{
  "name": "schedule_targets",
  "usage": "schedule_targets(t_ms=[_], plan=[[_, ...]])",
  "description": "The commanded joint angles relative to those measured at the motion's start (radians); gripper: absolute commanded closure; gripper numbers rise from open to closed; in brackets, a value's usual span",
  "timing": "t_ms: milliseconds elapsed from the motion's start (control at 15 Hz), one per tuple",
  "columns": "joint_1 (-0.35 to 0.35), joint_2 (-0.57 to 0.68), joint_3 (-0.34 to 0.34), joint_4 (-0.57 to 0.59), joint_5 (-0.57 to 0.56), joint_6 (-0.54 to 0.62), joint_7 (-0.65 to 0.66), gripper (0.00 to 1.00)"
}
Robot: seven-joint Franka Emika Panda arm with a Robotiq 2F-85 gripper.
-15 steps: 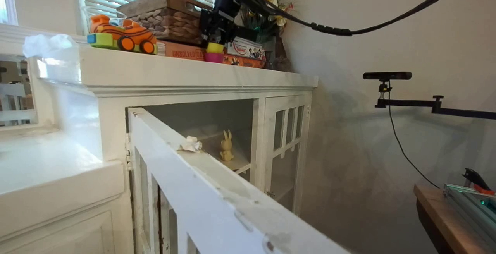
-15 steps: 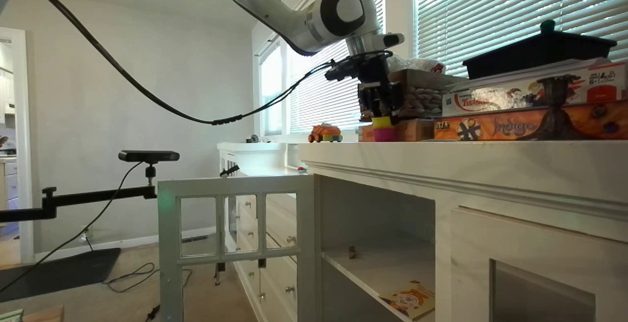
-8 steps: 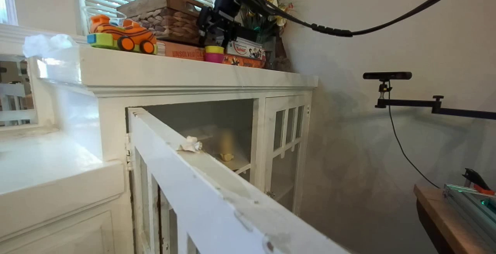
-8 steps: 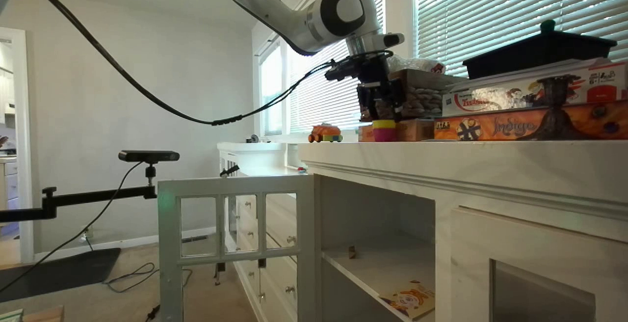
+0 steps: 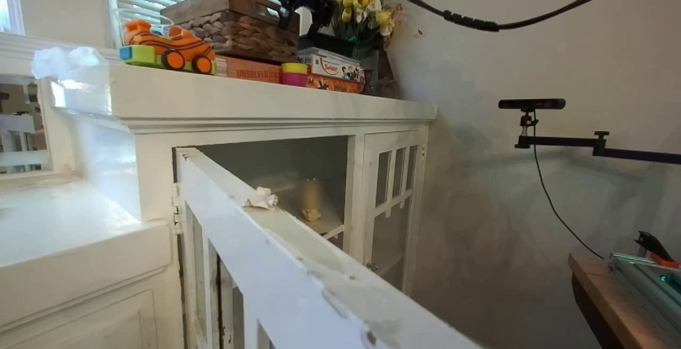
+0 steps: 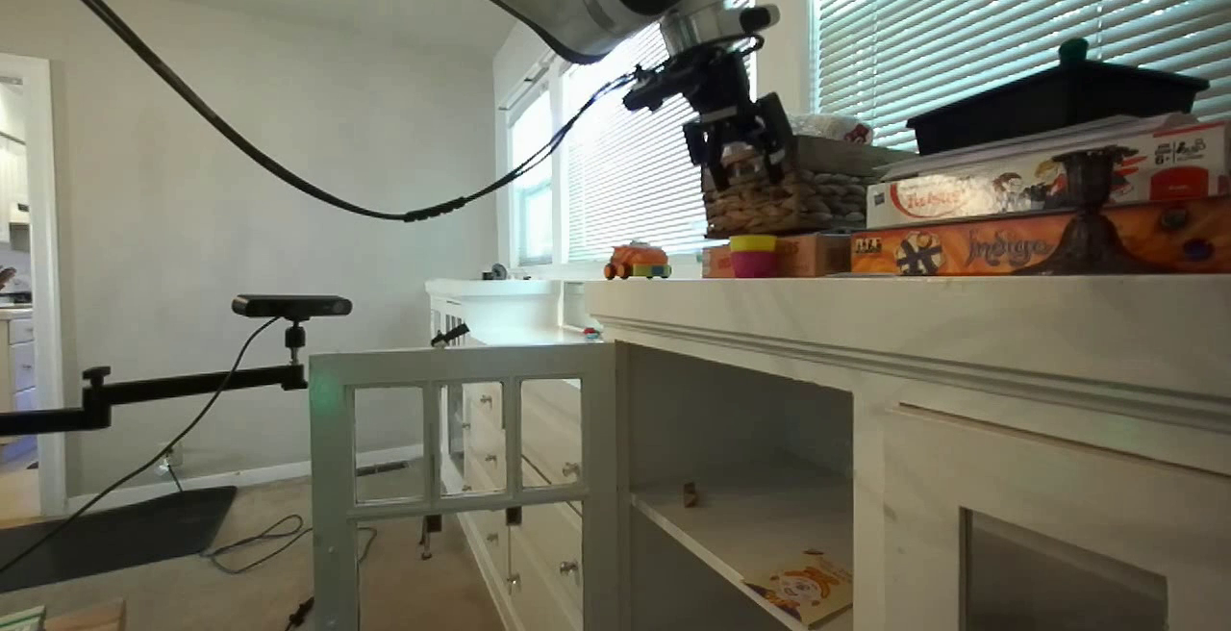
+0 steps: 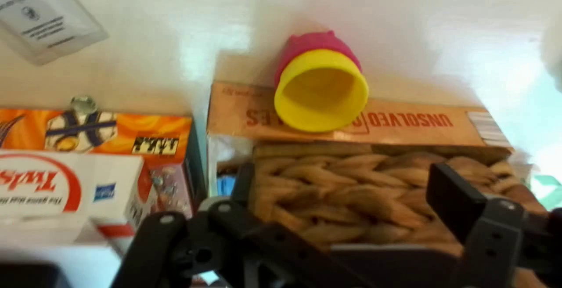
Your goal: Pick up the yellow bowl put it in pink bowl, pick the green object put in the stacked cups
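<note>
The yellow bowl (image 7: 320, 97) sits inside the pink bowl (image 7: 293, 51), its rim showing above the pink one, on the white cabinet top. In both exterior views the yellow bowl (image 6: 753, 242) and the pink bowl (image 6: 755, 265) form one small stack. My gripper (image 6: 747, 174) hangs well above them, open. Only the woven basket shows between its fingers (image 7: 454, 202) in the wrist view. A small pale-green glassy thing (image 7: 83, 105) lies against the orange game box; I cannot tell whether it is the task's green object.
Behind the stack are the flat UNSOLVED box (image 7: 408, 119) and the woven basket (image 5: 255, 35). Game boxes (image 6: 1019, 237) and a flower vase (image 5: 367, 8) stand beside them. An orange toy car (image 5: 165, 46) and a white packet (image 7: 44, 20) lie along the top. A cabinet door (image 6: 462, 362) juts out below.
A second ago my gripper was at the yellow bowl. Its fingers have spread and let go, the bowl has dropped slightly into the pink one, and the arm has risen away.
</note>
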State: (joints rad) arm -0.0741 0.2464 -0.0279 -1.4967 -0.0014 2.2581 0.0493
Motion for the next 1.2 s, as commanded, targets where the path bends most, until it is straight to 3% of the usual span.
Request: schedule_targets(t_ms=[0, 333, 1000, 1067, 1133], plan=[[-0.007, -0.168, -0.032, -0.096, -0.041, 0.02, -0.053, 0.0], [-0.051, -0.232, -0.099, -0.066, -0.076, 0.024, -0.009, 0.0], [-0.126, -0.058, -0.186, 0.135, -0.061, 0.02, 0.139, 0.0], [-0.123, -0.115, -0.182, 0.058, -0.047, 0.02, 0.074, 0.0], [-0.123, -0.097, -0.185, 0.076, -0.047, 0.021, 0.091, 0.0]])
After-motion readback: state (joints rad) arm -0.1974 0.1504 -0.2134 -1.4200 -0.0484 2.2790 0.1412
